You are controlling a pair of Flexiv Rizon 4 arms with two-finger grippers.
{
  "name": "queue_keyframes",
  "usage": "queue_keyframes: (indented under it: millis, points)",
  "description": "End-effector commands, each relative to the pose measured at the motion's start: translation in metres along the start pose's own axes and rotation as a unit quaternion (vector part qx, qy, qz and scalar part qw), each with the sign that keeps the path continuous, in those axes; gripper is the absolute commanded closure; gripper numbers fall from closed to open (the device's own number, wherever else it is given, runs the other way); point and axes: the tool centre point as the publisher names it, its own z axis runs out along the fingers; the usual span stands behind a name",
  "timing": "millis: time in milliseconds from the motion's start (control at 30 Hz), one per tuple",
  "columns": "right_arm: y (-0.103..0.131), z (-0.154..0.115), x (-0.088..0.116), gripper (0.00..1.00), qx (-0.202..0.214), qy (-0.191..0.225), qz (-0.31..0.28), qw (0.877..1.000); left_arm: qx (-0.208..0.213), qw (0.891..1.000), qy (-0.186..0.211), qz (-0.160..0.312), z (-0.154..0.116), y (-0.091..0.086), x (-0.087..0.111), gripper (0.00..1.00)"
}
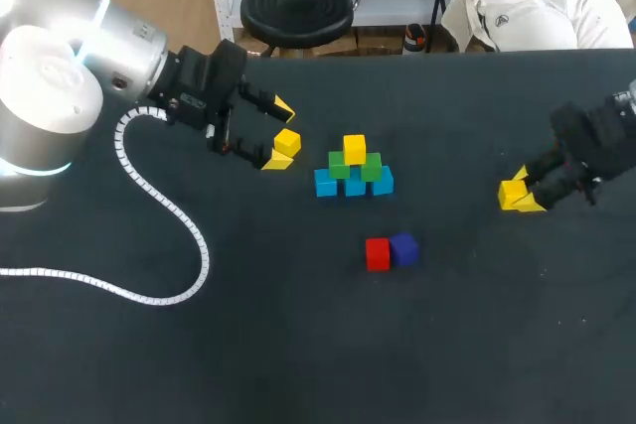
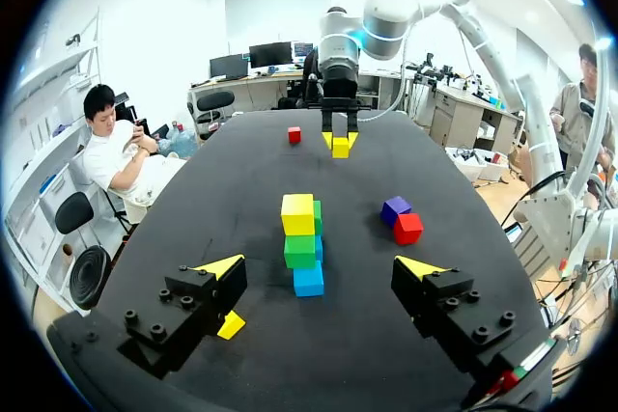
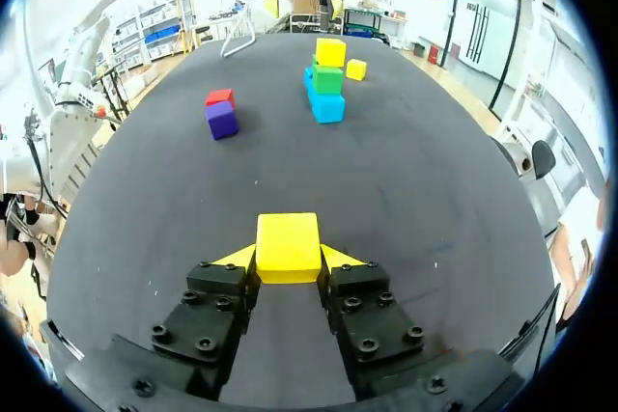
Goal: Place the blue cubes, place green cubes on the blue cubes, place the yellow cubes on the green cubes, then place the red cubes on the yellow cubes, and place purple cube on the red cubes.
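Left gripper (image 1: 279,133): spread wide, left of our stack; loose cube (image 1: 287,141) just beside its near finger.
Right gripper (image 3: 288,260): we see it clamping a yellow cube (image 3: 287,238), well right.
Stack (image 1: 354,172): blue, green, yellow, centre.
Red cube (image 1: 377,254), purple cube (image 1: 404,248): touching, nearer.
Second red cube (image 2: 294,134): left wrist view only.

Right arm (image 1: 596,146): cut off at the head view's edge.
Blue cubes (image 2: 309,278), left wrist view: one shows, the rest mostly hidden behind it.
Loose yellow cube (image 2: 231,325): just beside a left gripper (image 2: 321,267) finger.
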Motion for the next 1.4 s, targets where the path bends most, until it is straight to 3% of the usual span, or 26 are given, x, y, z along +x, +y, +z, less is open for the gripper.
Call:
queue_keyframes:
  millis: [33,300,600,633,667,700,733,1133,1400]
  points:
    - [-0.016,0.017,-0.007,1.0,-0.013,-0.003,0.004,1.0,0.0,1.0,-0.001,0.001,0.0,0.0,0.001,0.0]
    - [-0.028,0.033,-0.023,1.0,-0.023,-0.017,0.006,1.0,0.0,1.0,-0.001,0.001,0.0,0.0,0.001,0.0]
    - [-0.028,0.042,-0.027,1.0,-0.044,-0.011,-0.001,0.999,0.0,1.0,-0.001,0.001,0.0,0.0,0.001,0.0]
    - [-0.027,0.041,-0.027,0.95,-0.045,-0.011,-0.001,0.999,0.0,1.0,-0.001,0.001,0.0,0.0,0.001,0.0]
    - [-0.026,0.041,-0.027,0.79,-0.046,-0.011,0.001,0.999,0.0,1.0,-0.001,0.001,0.0,0.0,0.001,0.0]
    - [-0.025,0.04,-0.027,0.57,-0.046,-0.011,0.002,0.999,0.0,1.0,-0.001,0.001,0.0,0.0,0.001,0.0]
    - [-0.024,0.039,-0.026,0.0,-0.047,-0.011,0.004,0.999,0.0,1.0,-0.001,0.001,0.0,0.0,0.001,0.0]
    - [-0.028,0.015,-0.025,0.0,-0.019,-0.014,-0.004,1.0,0.0,1.0,-0.001,0.001,0.0,0.0,0.001,0.0]
    - [-0.034,0.021,-0.033,0.0,-0.044,-0.017,-0.041,0.998,0.0,1.0,-0.001,0.001,0.0,0.0,0.001,0.0]
